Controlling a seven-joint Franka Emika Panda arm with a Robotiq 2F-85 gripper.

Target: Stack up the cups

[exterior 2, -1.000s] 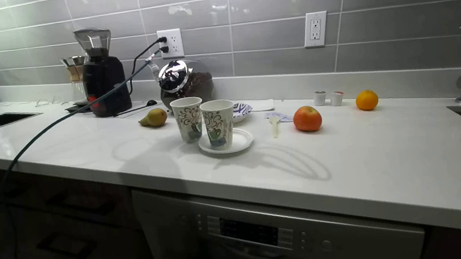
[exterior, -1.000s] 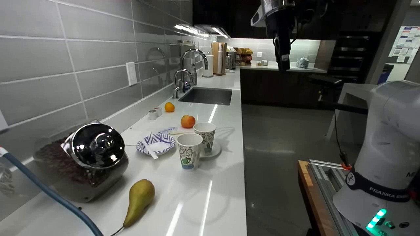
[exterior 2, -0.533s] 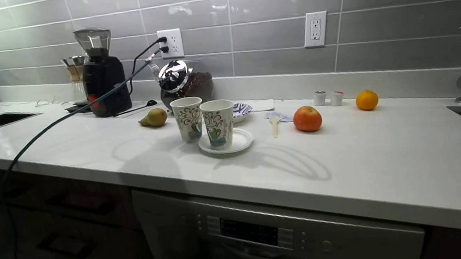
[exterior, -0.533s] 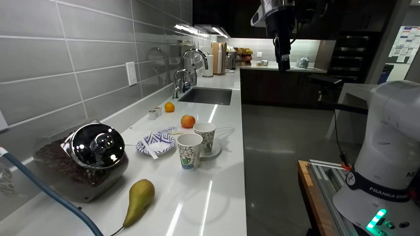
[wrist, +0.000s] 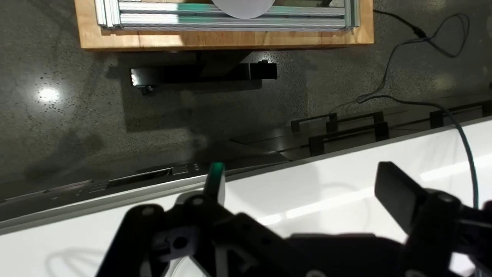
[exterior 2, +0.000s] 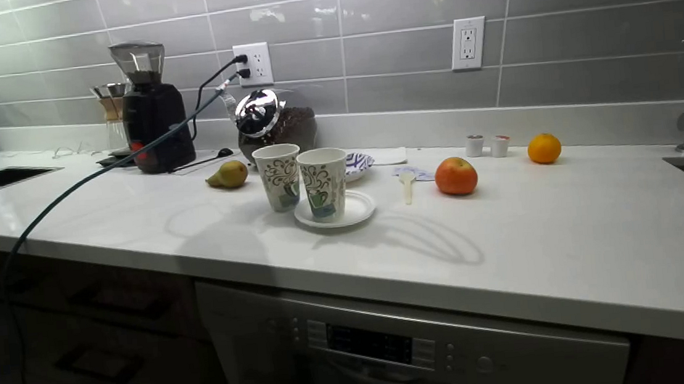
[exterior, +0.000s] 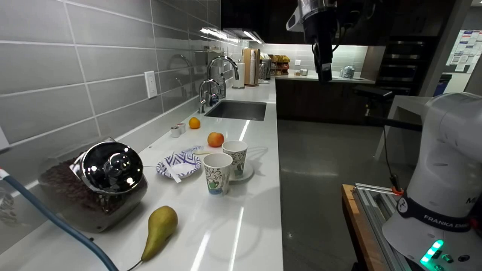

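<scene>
Two pale paper cups with a leafy pattern stand upright and separate, close side by side. One cup (exterior: 217, 177) stands on the bare counter and also shows in an exterior view (exterior 2: 279, 179). The second cup (exterior 2: 324, 186) stands on a flat white saucer (exterior 2: 358, 208); it also shows in an exterior view (exterior: 237, 156), partly behind the first. My gripper (exterior: 324, 73) hangs well above the cups and away from them. In the wrist view my gripper (wrist: 300, 173) has its fingers wide apart with nothing between them. A white rounded edge shows low there, mostly hidden by the gripper.
A blue-and-white patterned bowl (exterior: 180, 165), an apple (exterior 2: 456, 176), a spoon (exterior 2: 407, 185), an orange (exterior 2: 544, 148) and a pear (exterior: 160, 231) lie around the cups. A tilted glass jar (exterior: 94, 188) stands near the wall. A cable (exterior 2: 99, 171) crosses the counter.
My gripper has shifted very slightly, a little to the left in both exterior views, and its shadow on the counter has moved a little. The cups and other objects have not moved.
</scene>
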